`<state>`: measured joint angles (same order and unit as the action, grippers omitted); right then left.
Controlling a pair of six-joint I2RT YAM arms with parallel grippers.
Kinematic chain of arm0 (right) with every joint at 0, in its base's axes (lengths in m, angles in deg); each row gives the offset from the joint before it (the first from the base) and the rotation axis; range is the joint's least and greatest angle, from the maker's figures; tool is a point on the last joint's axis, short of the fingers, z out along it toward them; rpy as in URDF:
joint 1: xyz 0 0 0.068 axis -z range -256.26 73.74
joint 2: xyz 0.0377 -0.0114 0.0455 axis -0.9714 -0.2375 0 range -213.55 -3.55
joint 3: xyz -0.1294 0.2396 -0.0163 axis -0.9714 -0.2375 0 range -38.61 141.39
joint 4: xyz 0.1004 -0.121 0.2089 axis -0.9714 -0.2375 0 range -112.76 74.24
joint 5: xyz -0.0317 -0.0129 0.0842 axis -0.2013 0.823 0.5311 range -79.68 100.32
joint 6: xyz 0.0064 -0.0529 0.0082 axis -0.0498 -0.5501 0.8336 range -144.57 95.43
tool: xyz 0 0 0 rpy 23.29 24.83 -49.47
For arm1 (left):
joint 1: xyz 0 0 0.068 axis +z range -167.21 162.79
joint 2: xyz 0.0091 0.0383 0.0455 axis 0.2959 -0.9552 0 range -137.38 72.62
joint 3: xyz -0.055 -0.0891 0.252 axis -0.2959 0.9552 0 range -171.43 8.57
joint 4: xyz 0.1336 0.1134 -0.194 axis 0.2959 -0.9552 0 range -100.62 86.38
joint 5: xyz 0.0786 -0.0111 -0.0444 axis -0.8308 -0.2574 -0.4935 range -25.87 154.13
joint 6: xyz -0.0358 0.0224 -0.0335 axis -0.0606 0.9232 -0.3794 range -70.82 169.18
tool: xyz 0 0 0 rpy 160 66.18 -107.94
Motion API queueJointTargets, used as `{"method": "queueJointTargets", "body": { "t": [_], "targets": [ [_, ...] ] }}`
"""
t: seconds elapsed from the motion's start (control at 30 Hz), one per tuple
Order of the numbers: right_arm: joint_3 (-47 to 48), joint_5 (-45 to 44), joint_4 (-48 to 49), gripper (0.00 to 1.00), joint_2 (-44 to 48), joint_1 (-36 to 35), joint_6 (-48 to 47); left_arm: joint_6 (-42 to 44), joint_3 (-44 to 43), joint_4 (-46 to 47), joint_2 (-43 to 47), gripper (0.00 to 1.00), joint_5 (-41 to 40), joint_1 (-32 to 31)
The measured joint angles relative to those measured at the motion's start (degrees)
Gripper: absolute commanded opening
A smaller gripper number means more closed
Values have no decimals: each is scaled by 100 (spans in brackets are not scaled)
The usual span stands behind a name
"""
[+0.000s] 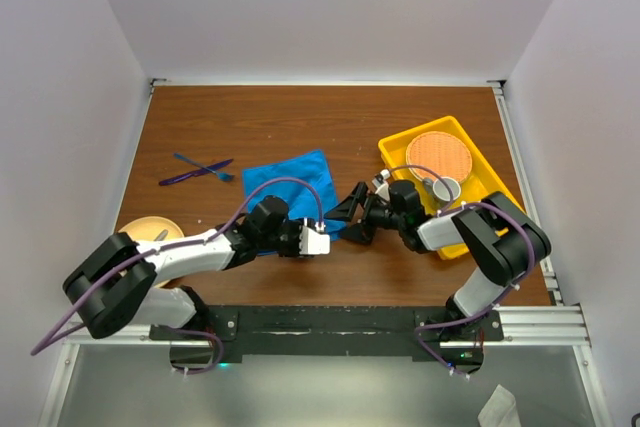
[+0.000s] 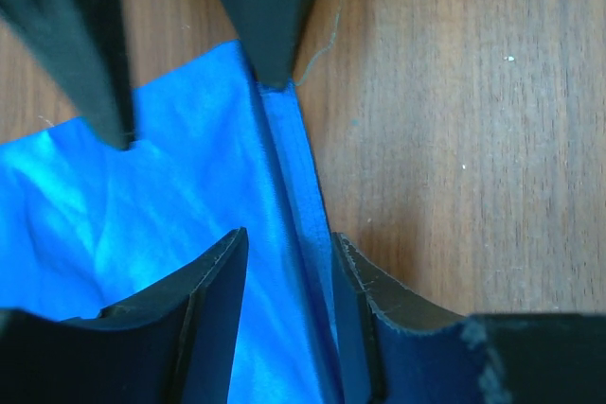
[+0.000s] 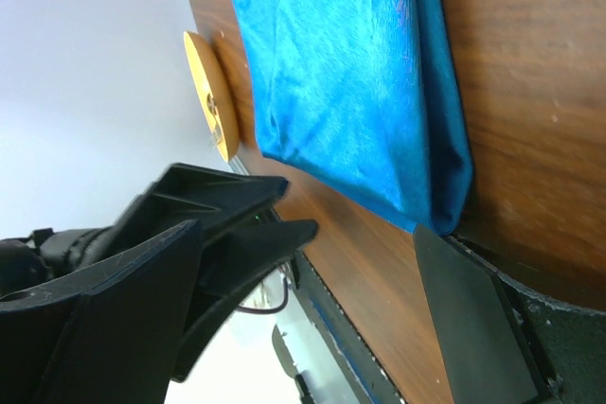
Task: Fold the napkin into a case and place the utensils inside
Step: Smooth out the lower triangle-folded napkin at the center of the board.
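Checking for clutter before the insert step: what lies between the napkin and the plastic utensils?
Nothing. In the top view, only a narrow strip of bare table separates the napkin from the utensils.

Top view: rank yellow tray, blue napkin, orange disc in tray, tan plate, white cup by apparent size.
1. yellow tray
2. napkin
3. orange disc and tan plate: look alike, plate partly hidden, so not ranked
4. white cup
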<state>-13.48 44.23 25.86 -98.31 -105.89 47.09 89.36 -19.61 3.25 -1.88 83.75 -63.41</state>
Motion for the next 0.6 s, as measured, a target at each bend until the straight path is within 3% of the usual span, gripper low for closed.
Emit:
{"method": "queueJointTargets", "body": {
  "t": [0.27, 0.6],
  "targets": [
    [201, -39, -81, 98, -7, -59, 22, 164, 0, -7, -262, 45, -166, -79],
    [374, -166, -470, 98, 31, -184, -66, 256, 0, 59, -393, 36, -317, -79]
  ]
}}
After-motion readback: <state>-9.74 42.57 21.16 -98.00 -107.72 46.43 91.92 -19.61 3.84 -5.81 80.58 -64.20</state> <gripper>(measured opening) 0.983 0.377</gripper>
